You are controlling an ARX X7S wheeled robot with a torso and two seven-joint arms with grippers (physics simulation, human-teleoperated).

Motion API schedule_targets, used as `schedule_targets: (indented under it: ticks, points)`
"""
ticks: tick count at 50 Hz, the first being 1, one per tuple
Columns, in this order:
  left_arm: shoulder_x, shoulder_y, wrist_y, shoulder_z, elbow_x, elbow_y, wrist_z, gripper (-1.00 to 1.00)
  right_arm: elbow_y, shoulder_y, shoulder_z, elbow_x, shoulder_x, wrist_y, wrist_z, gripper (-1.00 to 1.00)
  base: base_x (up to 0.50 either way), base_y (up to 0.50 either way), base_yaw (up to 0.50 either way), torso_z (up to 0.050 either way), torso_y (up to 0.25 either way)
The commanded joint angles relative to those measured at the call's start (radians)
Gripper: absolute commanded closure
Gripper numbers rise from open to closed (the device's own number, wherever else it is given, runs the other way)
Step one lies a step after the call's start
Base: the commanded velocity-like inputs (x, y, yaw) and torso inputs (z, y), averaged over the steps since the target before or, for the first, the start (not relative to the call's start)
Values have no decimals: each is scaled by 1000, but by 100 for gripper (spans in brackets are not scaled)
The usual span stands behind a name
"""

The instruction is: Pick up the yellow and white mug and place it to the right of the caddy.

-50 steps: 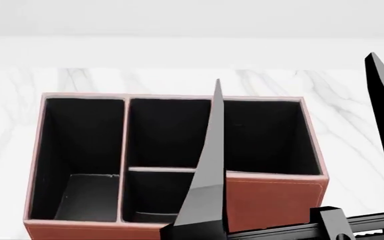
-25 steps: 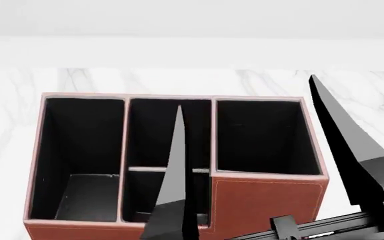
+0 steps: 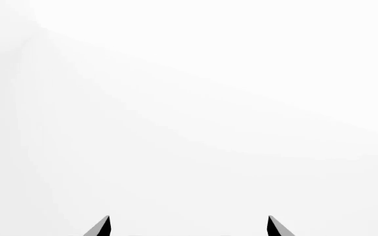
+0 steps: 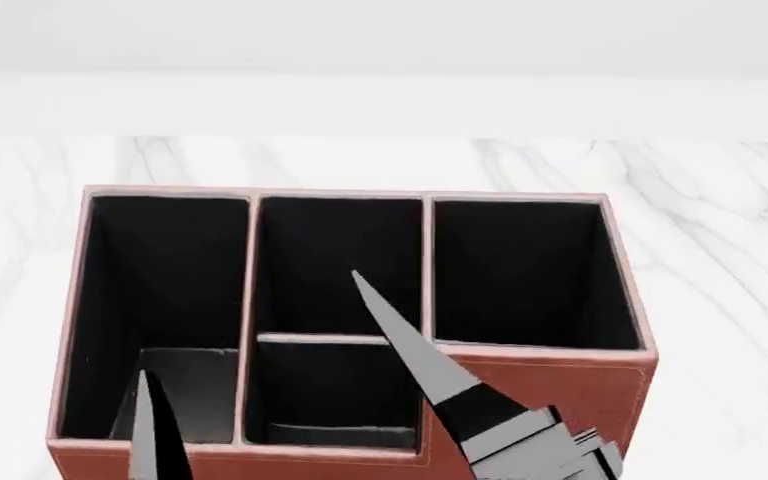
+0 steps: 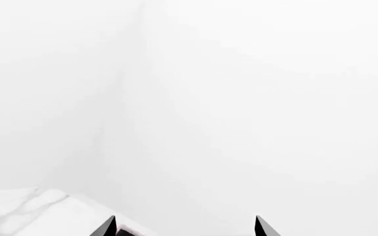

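The caddy (image 4: 357, 330) stands on the white marbled worktop (image 4: 718, 230), filling the middle of the head view, its long back wall parallel to the worktop's far edge and its four black-lined compartments open upward. The yellow and white mug shows in no view, so its place cannot be told. Two dark tapered fingers (image 4: 411, 345) rise in front of the caddy, well apart: one pincer (image 4: 257, 395), spread wide. The left pincer (image 3: 187, 227) and the right pincer (image 5: 185, 227) each show only two separated tips, both spread wide and holding nothing.
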Motion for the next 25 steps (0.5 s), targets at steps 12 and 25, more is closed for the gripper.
schedule_targets:
  ticks: [12,25]
  points:
    - [0,0,0,-6,-13,0,8,-100,0,-128,32,-35,-159,57,0,-100,0,0,0,0,0]
    - [0,0,2,-4,-10,0,8,-100,0,-201,30,-51,-188,78,0,-100,0,0,0,0,0]
